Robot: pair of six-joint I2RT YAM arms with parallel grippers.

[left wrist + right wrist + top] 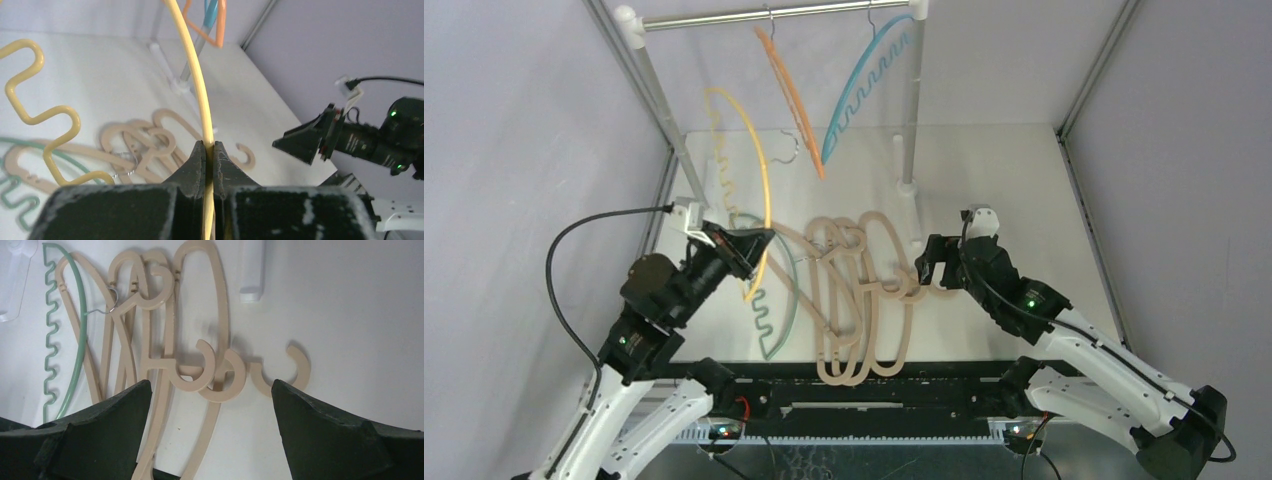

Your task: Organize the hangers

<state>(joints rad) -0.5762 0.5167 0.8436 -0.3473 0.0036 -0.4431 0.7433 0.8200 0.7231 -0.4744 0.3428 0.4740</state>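
Left gripper [750, 243] [209, 150] sits at centre-left of the top view, jaws clamped on the thin arc of the yellow hanger [766, 185] [192, 65]. The left wrist view shows the arc pinched between both pads, with no gap visible. That hanger is raised off the table [1004, 180]; its wavy bar stands toward the upper left and its lower end points down past the gripper.

Right gripper [924, 268] [210, 385] is right of centre in the top view, jaws spread wide and holding nothing. In the right wrist view it hangs over the hook ends of the beige hangers [864, 300] [165, 315], without visible contact.

The beige hangers lie flat on the table at centre frame, overlapping one another in a loose pile. The green hanger [795, 285] [75, 365] lies flat at the left edge of that pile, and its small metal hook touches the beige ones.

The orange hanger [787, 92] and the blue hanger [856, 72] hang by their hooks from the silver rail [774, 14] at the top of the frame, orange to the left of blue, both tilted.
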